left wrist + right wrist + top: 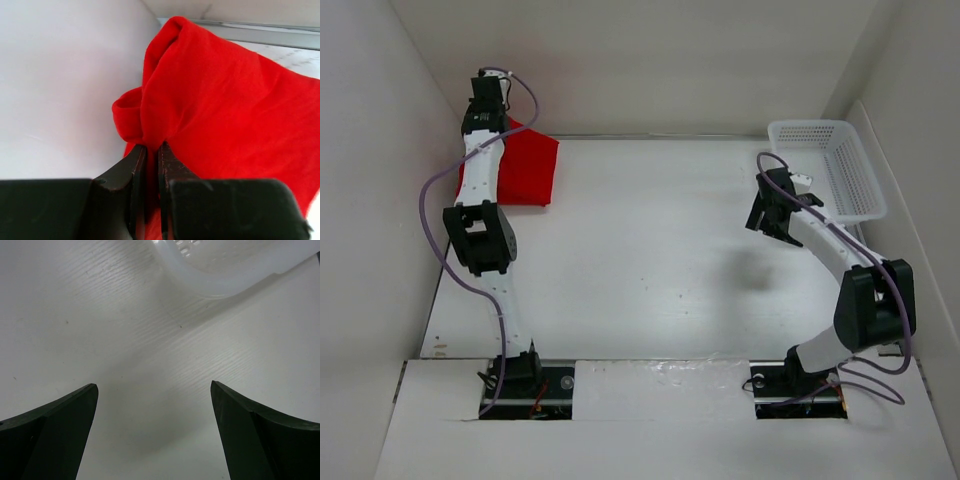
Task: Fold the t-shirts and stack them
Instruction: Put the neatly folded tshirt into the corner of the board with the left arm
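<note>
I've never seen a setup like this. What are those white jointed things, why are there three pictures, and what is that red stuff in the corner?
The white jointed things are two robot arms bolted to the near edge of a table. One picture looks down from above; the other two come from small cameras on each arm's wrist, so you see that arm's own fingers up close.

The red stuff is a t-shirt, lying bunched in the far left corner. The left gripper has its fingers pinched shut on a fold of it.

The right gripper holds nothing: its fingers stand wide apart above bare table, next to a white mesh basket at the far right.
</note>
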